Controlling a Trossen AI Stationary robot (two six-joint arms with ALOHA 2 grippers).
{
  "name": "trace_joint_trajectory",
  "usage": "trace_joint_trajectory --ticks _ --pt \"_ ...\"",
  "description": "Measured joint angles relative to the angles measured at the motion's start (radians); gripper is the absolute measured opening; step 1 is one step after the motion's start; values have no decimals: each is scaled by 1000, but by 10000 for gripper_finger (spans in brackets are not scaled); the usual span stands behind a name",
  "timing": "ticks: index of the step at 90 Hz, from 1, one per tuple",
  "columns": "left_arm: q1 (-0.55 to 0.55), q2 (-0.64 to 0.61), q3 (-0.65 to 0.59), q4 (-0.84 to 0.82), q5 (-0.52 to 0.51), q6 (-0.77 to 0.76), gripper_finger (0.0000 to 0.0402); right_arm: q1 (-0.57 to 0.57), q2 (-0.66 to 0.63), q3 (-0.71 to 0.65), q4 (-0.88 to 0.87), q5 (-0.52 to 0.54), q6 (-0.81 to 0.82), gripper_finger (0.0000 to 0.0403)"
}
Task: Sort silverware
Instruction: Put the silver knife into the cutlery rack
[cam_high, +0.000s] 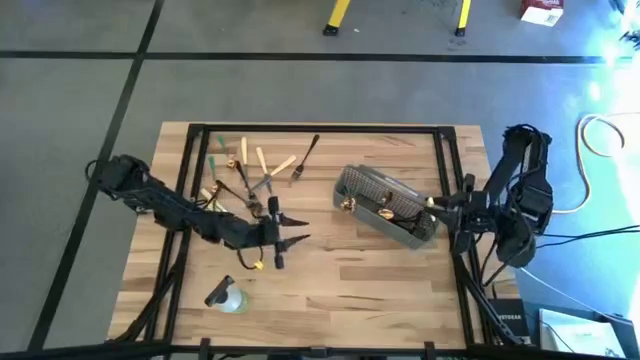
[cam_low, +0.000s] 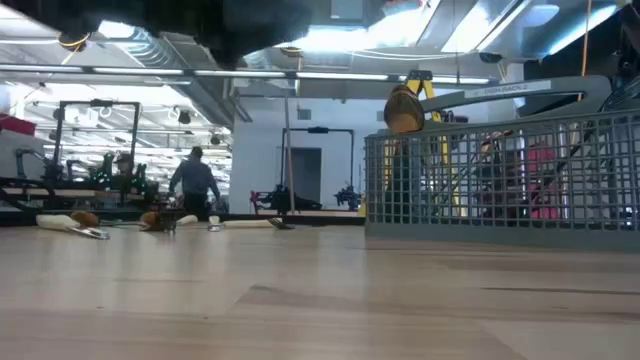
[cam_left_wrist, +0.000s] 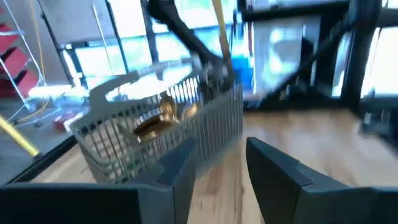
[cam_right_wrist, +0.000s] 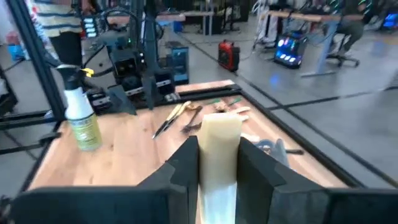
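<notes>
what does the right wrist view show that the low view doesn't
Only the right wrist view shows the right tool shut on a pale tan utensil, plus the spray bottle. Only the low view shows the grey mesh basket with a gold utensil end sticking up. Both show the wooden table and loose silverware lying on it.

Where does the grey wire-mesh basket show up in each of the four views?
High view: the wire-mesh basket lies right of centre, beside the right gripper.
Low view: the basket fills the right side.
Left wrist view: the basket sits ahead of the open left gripper.
Right wrist view: not in it.
Shared landmark: the gold utensil inside the basket.
</notes>
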Motion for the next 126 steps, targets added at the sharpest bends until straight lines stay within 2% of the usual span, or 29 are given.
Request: trace_joint_trajectory --ticks 7,31,56,98,126 --pt "6 0 -30 60 6 -10 125 0 1 -25 1 30 14 61" --pt "21 1 -43 57 8 -43 125 0 0 -84 3 139 110 61" --pt "20 1 -43 52 8 -44 125 -1 2 -50 94 147 15 61" --pt "20 1 -43 42 9 -44 125 -1 63 -100 95 195 25 61" --pt "18 1 -43 18 10 -53 125 0 61 -122 94 140 70 76"
